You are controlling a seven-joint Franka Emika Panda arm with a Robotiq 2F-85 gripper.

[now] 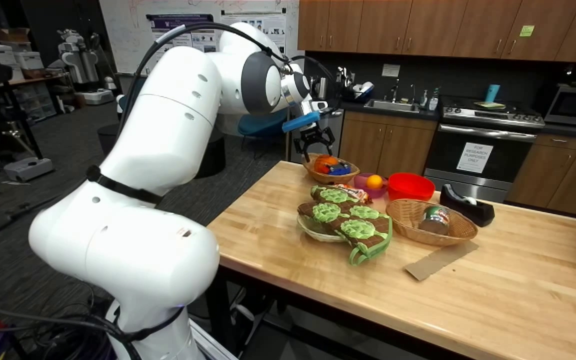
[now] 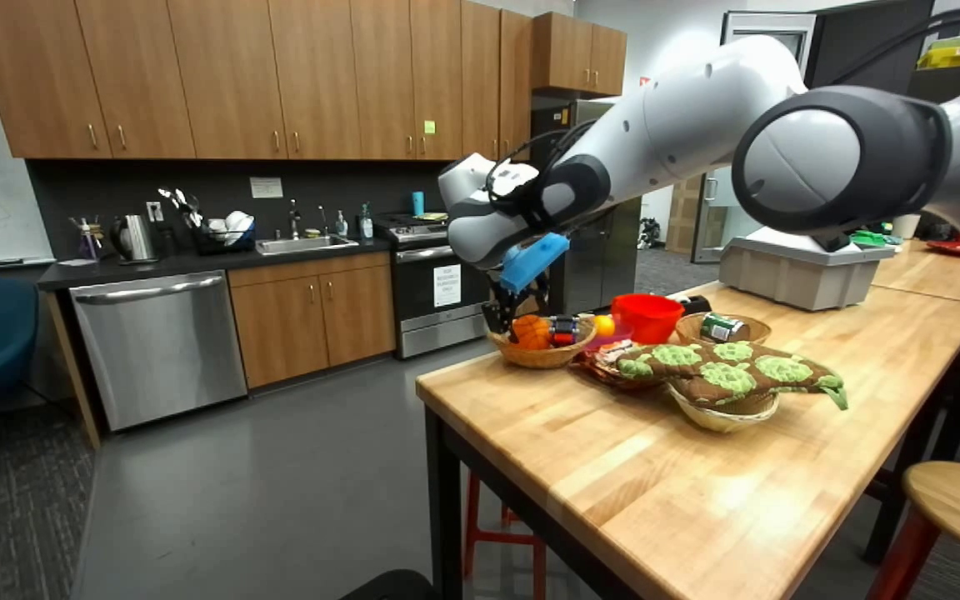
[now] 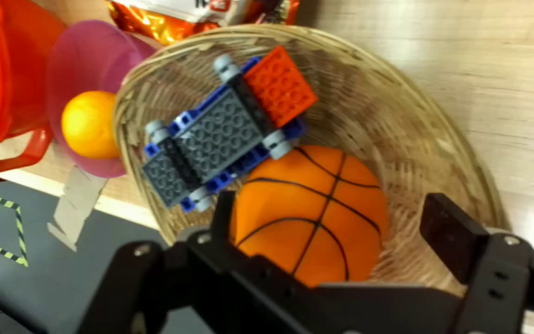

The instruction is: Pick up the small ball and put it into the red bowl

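Okay, the gripper (image 3: 334, 226) is spread wide, small ball (image 3: 315, 208) between its fingers (image 3: 452, 237) but way closer to one.

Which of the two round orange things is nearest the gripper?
The small basketball, black-lined, sharing a wicker basket with the brick toy; the plain round one sits farther from the gripper, in the purple bowl.

Wrist view: small ball (image 3: 313, 213) partly hid. behind gripper (image 3: 329, 204), ball's 7 o'clock side. Red bowl (image 3: 21, 74) cut off by view's edge, approx. 10 o'clock; shiny packet (image 3: 169, 25) cropped likewise, approx. 11. In an exterior view I see quilted mitt (image 1: 345, 212) covering much of pale basket (image 1: 320, 236); can (image 1: 435, 220) label too sm. for me to read; arm (image 1: 163, 135) base cut off, 7 o'clock.
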